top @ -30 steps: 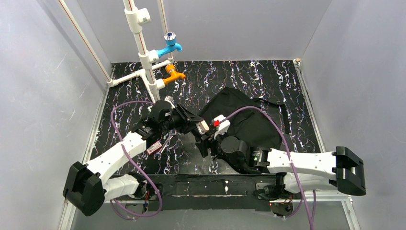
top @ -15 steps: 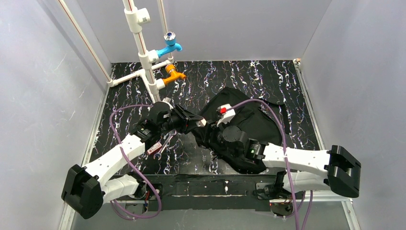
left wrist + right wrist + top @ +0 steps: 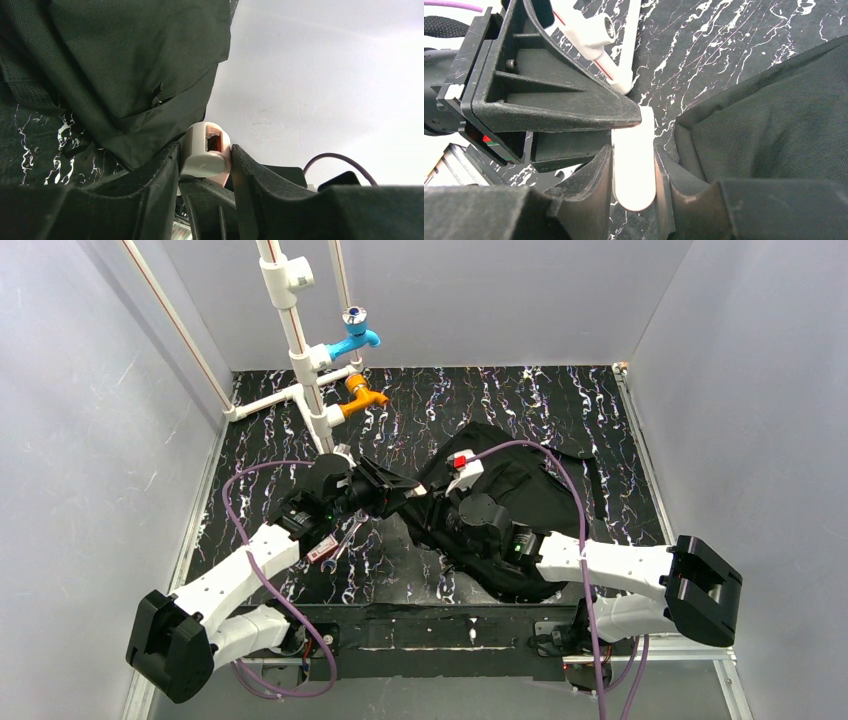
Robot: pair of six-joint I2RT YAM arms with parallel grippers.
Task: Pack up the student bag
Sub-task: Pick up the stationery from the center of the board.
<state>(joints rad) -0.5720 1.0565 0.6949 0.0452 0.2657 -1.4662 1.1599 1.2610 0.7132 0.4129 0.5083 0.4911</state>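
Note:
The student bag [image 3: 535, 502], a soft black backpack, lies right of centre on the table. It also shows in the left wrist view [image 3: 125, 65] and the right wrist view [image 3: 774, 125]. My left gripper [image 3: 206, 148] is shut on a small white piece with a pink side [image 3: 201, 162]. My right gripper [image 3: 634, 156] is shut on the other, rounded end of the same white piece [image 3: 634, 182]. The left gripper's black fingers [image 3: 549, 112] sit just above it. In the top view the left gripper [image 3: 408, 490] and the right gripper [image 3: 433, 508] meet at the bag's left edge.
A white pipe frame [image 3: 300, 350] with a blue tap [image 3: 355, 338] and an orange tap [image 3: 362, 395] stands at the back left. A metal wrench and a small card [image 3: 330, 543] lie on the black marbled table under the left arm. Grey walls enclose the table.
My right arm has moved up and left to the left gripper and now has its fingers around the white piece. The left gripper has stayed almost still.

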